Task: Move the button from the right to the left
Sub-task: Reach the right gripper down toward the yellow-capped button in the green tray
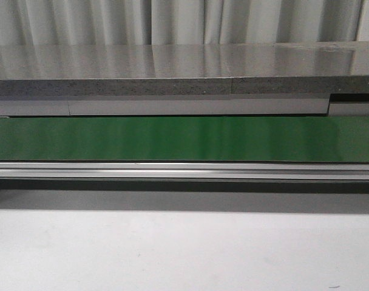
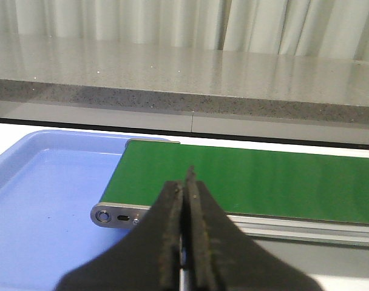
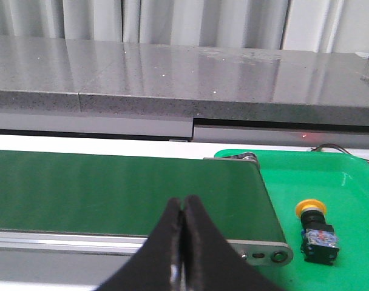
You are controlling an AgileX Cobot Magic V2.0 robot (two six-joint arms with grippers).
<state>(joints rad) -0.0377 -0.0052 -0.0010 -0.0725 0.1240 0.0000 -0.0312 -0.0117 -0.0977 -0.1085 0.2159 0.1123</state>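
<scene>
The button, a yellow cap on a dark body with blue and red details, lies on its side in the green tray beside the end of the green conveyor belt. My right gripper is shut and empty, over the belt's near rail, well apart from the button. My left gripper is shut and empty over the belt's other end, next to a blue tray. The front view shows only the belt; neither gripper nor the button shows there.
A grey stone counter runs behind the belt, with pale curtains beyond. The belt's aluminium rail runs along its near side, with a white tabletop in front.
</scene>
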